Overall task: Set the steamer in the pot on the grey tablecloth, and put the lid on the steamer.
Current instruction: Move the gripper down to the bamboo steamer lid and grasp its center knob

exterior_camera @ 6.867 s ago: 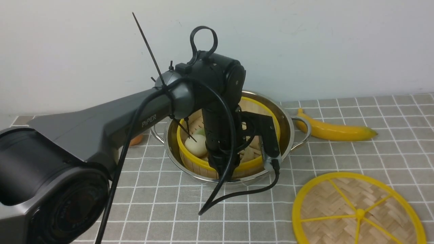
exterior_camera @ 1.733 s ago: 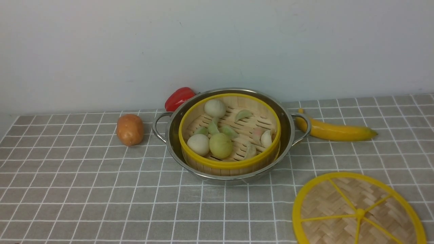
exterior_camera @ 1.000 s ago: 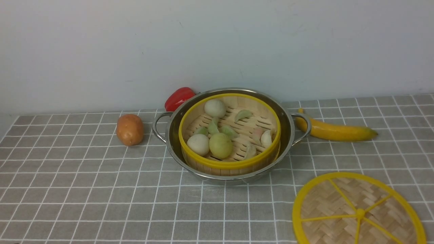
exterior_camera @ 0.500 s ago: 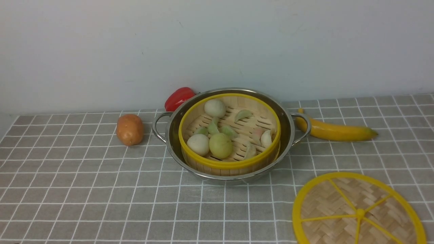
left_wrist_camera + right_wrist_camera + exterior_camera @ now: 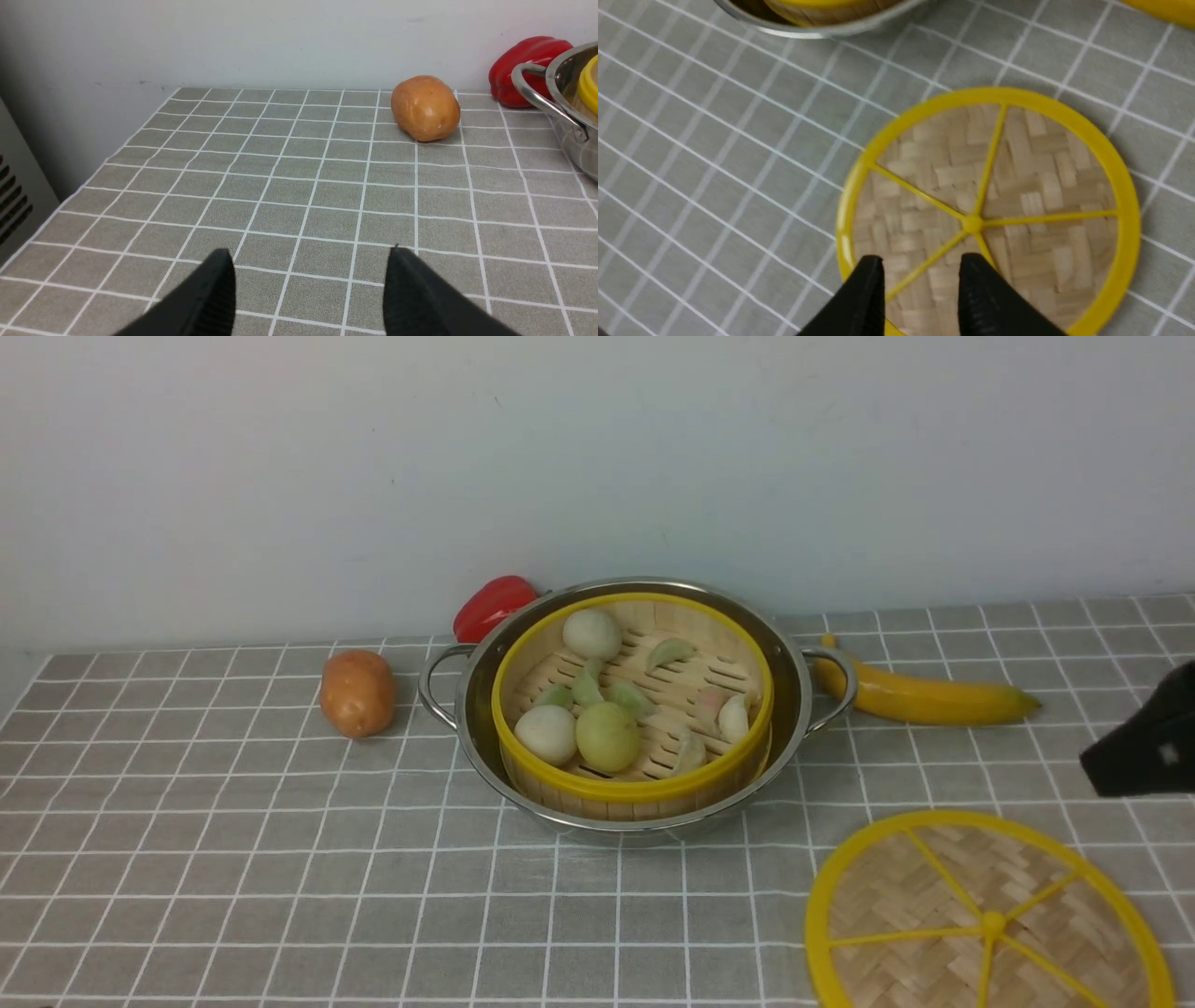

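Lid (image 5: pixel 988 919) is lying flat on the grey tablecloth (image 5: pixel 233 821) at the front right, well apart from the pot, so it's not on the steamer yet. Right gripper (image 5: pixel 920 266) hangs over it with jaws spread and nothing between them; the tips are well clear of the weave. Left gripper (image 5: pixel 310 254) is over the cloth on the left side, jaws wide apart too, empty. Further back, the steamer (image 5: pixel 635 791) sits inside the stainless pot (image 5: pixel 792 709), with 3 round buns (image 5: pixel 607 735) and a few dumplings (image 5: pixel 670 651) in it. Potato (image 5: pixel 357 693) is left of the pot, banana (image 5: pixel 924 698) is just beside its right side, and a red bell pepper (image 5: pixel 493 605) is behind it by the wall (image 5: pixel 280 476).
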Robot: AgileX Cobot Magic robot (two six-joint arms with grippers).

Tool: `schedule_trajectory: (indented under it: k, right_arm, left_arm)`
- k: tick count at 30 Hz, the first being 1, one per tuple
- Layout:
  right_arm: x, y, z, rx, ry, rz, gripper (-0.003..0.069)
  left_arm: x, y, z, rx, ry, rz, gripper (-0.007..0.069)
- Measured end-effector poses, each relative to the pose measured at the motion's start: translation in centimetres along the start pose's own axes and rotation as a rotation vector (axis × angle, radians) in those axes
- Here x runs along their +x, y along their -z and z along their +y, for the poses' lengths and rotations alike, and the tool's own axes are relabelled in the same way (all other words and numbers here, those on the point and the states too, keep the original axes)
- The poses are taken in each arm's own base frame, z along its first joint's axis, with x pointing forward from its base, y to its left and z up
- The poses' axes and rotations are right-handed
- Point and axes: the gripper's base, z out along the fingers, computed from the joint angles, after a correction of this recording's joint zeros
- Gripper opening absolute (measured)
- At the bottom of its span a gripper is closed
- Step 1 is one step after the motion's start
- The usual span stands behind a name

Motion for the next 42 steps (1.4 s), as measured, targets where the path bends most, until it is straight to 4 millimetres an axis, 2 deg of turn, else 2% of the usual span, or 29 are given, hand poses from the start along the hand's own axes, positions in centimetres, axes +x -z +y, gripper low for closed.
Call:
schedule_trajectory:
  k: [5,6,12,19,26,42]
  right_arm:
    - [-0.1,-2.0,0.9,0.1,0.115,0.123,0.0244]
    - [-0.2,-2.7,1.6,0.117,0.148,0.152,0.0244]
    - [-0.5,-5.8,3.3,0.11,0.167,0.254,0.0244]
    - [-1.2,-9.5,2.6,0.112,0.131,0.369,0.0244]
    - [-3.0,-11.7,1.8,0.158,0.141,0.403,0.0244]
    - [-2.4,-15.8,0.5,0.191,0.146,0.537,0.0244]
  left_arm:
    - [0.0,0.0,0.0,0.0,0.0,0.0,0.04]
    - [0.0,0.0,0.0,0.0,0.0,0.0,0.04]
    - [0.0,0.0,0.0,0.0,0.0,0.0,0.04]
    - [0.0,0.0,0.0,0.0,0.0,0.0,0.04]
    - [0.0,0.0,0.0,0.0,0.0,0.0,0.04]
    - [0.0,0.0,0.0,0.0,0.0,0.0,0.04]
